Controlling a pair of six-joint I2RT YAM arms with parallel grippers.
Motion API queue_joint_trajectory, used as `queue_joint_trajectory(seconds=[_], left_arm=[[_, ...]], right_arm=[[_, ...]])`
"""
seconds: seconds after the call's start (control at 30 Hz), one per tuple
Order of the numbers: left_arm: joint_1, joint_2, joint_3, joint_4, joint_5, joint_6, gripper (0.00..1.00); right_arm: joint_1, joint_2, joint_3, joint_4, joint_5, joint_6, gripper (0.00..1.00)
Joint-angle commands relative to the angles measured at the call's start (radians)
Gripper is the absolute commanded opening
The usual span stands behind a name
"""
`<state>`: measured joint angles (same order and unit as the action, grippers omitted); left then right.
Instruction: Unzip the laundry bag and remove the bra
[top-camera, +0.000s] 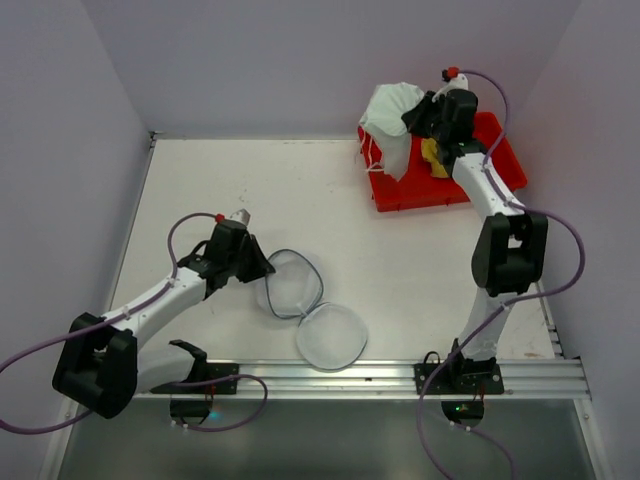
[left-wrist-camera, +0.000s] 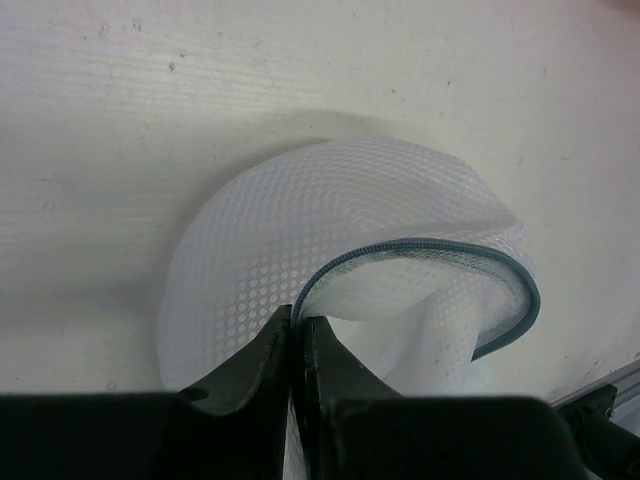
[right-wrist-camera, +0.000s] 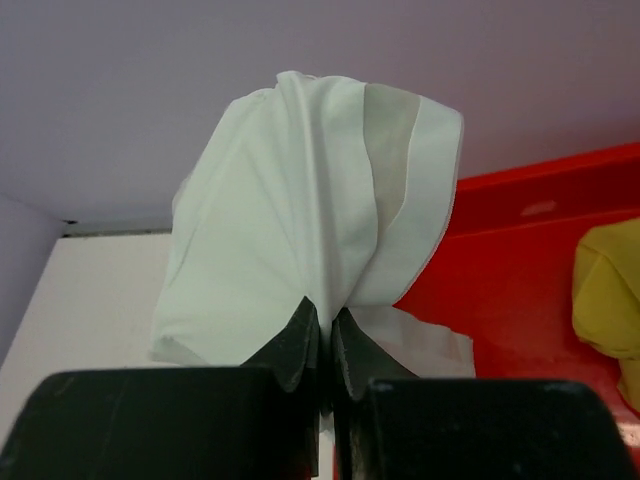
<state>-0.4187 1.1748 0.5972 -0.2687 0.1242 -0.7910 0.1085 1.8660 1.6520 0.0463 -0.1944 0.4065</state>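
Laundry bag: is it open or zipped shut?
Open. The laundry bag lies on the table, two mesh halves spread apart, joined at one edge; the left claw pinches its zipper band.

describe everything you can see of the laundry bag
The laundry bag is a round pouch of translucent white mesh, dotted with small holes and edged by a blue-grey zipper band. It is unzipped and lies opened into two disc halves, joined side by side on the white table toward its near edge. Nothing shows inside. The left fingers are shut on the rim of the farther half, holding it in a curled fold; the nearer half lies flat.
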Motion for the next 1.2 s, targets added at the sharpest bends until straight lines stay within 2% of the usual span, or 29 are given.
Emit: queue_joint_trajectory(seconds=[0.0,0.1,0.23,0.47,0.6,0.8,0.9,1.03,1.17], left_arm=[[0.009,0.019,0.052,0.028,0.023,0.016,0.12],[0.009,0.031,0.064,0.028,0.025,0.024,0.12],[0.009,0.048,0.064,0.037,0.026,0.035,0.12],[0.009,0.062,0.064,0.037,0.019,0.041,0.12],[0.009,0.042,0.041,0.049,0.026,0.027,0.12],[0.011,0.028,0.022,0.052,0.032,0.016,0.12],[0.011,0.028,0.027,0.049,0.025,0.016,0.12],[0.011,0.043,0.039,0.051,0.023,0.018,0.12],[0.009,0.071,0.050,0.054,0.028,0.021,0.12]], right_arm=[[-0.021,0.117,0.083,-0.105,0.015,0.051,0.00],[-0.033,0.170,0.069,-0.167,0.047,0.121,0.00],[-0.036,0.240,0.106,-0.336,0.078,0.178,0.00],[-0.062,0.190,-0.001,-0.361,0.176,0.261,0.00],[-0.154,0.165,-0.034,-0.359,0.115,0.299,0.00],[-0.191,0.150,-0.021,-0.330,0.110,0.290,0.00],[-0.196,0.144,-0.021,-0.284,0.102,0.299,0.00],[-0.184,0.170,0.002,-0.254,0.012,0.289,0.00],[-0.138,0.228,0.067,-0.301,-0.049,0.227,0.01]])
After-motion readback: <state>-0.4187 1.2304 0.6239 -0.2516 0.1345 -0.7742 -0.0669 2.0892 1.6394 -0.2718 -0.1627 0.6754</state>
